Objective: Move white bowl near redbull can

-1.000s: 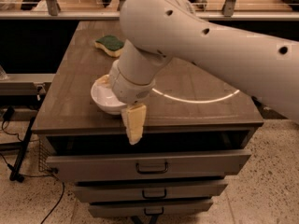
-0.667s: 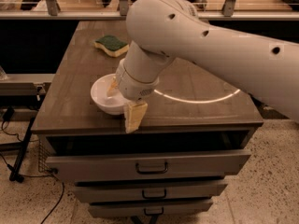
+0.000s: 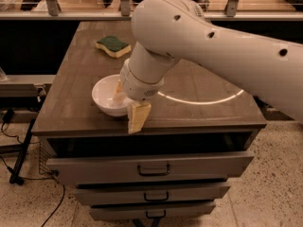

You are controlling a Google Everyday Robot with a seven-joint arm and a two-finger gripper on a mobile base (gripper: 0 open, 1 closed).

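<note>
The white bowl (image 3: 105, 94) sits near the front left edge of the wooden table top (image 3: 199, 112). My gripper (image 3: 129, 105) reaches down onto its right rim. One cream finger is inside the bowl and the other (image 3: 138, 118) is outside in front, and the gripper is closing on the rim. The redbull can is not in view; my large white arm (image 3: 213, 46) covers the right and back of the table.
A yellow and green sponge (image 3: 112, 46) lies at the back left of the table. Drawers with handles (image 3: 154, 168) are below the front edge. A cable (image 3: 57, 200) trails on the speckled floor to the left. A railing runs behind the table.
The outer finger has come up and in toward the bowl's rim. The arm has shifted slightly to the right. The bowl stays about where it was.
</note>
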